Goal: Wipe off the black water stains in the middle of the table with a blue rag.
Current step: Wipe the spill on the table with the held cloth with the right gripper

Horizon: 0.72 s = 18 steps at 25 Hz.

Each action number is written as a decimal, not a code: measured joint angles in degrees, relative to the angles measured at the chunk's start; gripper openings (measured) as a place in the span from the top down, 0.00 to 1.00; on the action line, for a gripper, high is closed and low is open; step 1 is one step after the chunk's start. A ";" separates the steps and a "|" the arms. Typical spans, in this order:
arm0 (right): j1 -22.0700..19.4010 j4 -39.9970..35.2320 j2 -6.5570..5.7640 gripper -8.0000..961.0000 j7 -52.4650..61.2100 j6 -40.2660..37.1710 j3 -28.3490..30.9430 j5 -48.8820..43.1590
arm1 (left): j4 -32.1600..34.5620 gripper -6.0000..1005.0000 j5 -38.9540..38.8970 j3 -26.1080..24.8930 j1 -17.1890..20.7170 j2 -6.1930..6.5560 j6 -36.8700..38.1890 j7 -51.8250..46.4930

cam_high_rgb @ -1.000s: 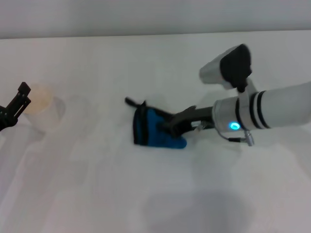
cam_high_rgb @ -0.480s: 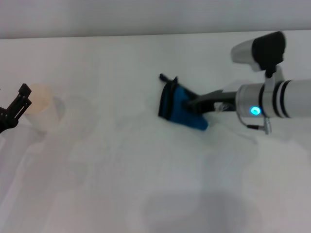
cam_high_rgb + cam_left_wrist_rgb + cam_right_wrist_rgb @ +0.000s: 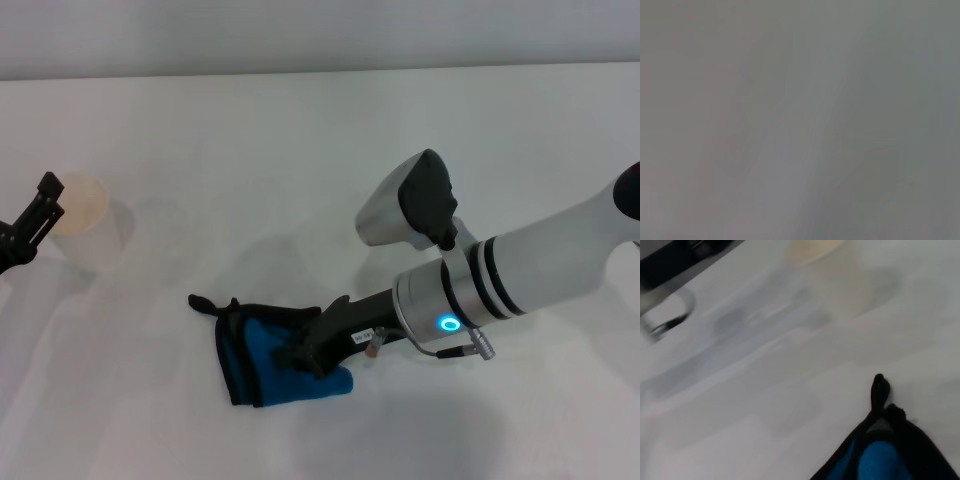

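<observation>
A blue rag (image 3: 280, 360) with black edging lies bunched on the white table (image 3: 300, 150), left of centre and toward the front. My right gripper (image 3: 312, 350) is shut on the rag and presses it onto the tabletop, with the arm reaching in from the right. In the right wrist view the rag (image 3: 885, 457) fills the lower corner, its black tip sticking up. The black water stains do not show in any view; whether the rag covers them I cannot tell. My left gripper (image 3: 30, 222) is parked at the far left edge. The left wrist view shows only blank grey.
A pale translucent cup (image 3: 88, 220) stands at the far left, right beside the left gripper, and appears again as the cup (image 3: 815, 247) in the right wrist view. The table's back edge (image 3: 320, 72) meets a grey wall.
The right gripper swept the rag from mid-table out to the right and farther back, then dragged it to the front and left. The left arm and cup stayed still.
</observation>
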 joint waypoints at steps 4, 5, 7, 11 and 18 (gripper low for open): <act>-0.25 -0.47 0.02 0.90 -0.25 -0.94 -0.63 0.60 | 0.00 0.13 0.00 0.00 -0.08 0.00 -0.13 0.00; -0.40 -0.46 -0.07 0.90 -0.59 -1.61 0.55 0.50 | 0.00 0.13 0.00 -0.01 -0.06 0.00 -0.15 0.00; -0.58 -0.29 -0.37 0.90 -1.84 -2.79 3.96 0.17 | -0.02 0.13 0.00 -0.01 -0.06 0.00 -0.18 0.00; -0.12 2.01 -0.75 0.90 -6.19 -3.86 11.14 -0.38 | -0.10 0.13 0.00 -0.01 -0.23 0.00 -0.18 0.00; 0.29 3.42 -1.17 0.91 -9.51 -4.02 22.41 -6.12 | -0.07 0.13 0.00 -0.01 -0.28 0.00 -0.19 0.00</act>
